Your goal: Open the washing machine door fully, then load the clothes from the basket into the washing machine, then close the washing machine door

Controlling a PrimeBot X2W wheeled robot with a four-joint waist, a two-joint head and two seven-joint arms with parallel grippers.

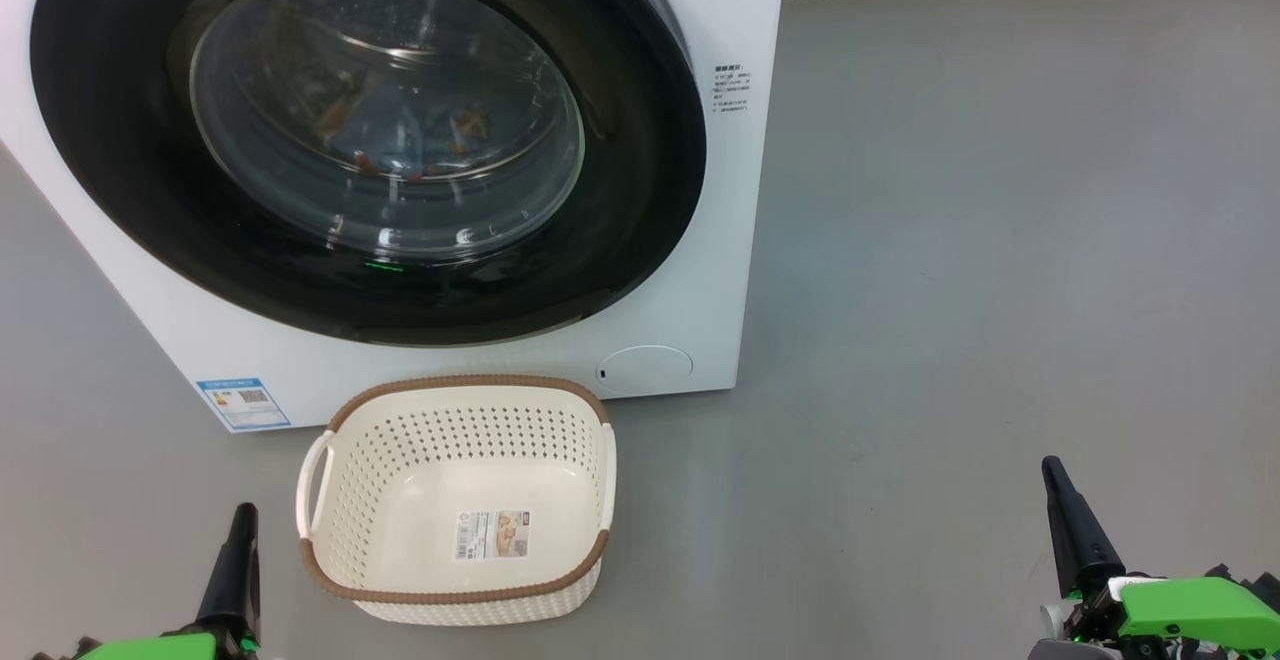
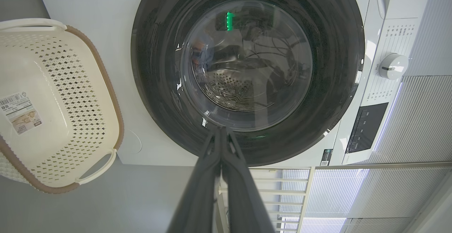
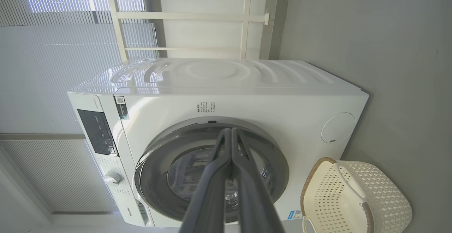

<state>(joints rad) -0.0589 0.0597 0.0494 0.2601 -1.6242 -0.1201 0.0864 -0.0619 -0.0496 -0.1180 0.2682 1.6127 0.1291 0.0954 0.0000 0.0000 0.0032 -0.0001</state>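
Door (image 1: 150, 190) closed, basket (image 1: 400, 460) empty, end effectors shut.
Washer (image 1: 720, 240) stands on the floor (image 1: 1000, 240) with the door flush against its front. Clothes (image 1: 400, 140) lie in the drum, seen through the glass. Basket sits upright on the floor just in front of the washer, below the door. Left end effector (image 1: 242, 520) and right end effector (image 1: 1055, 480) have fingers pressed together, holding nothing.

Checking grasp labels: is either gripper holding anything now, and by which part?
Nothing is held. The left gripper and the right gripper are both shut empty, apart from the basket and the washing machine door.
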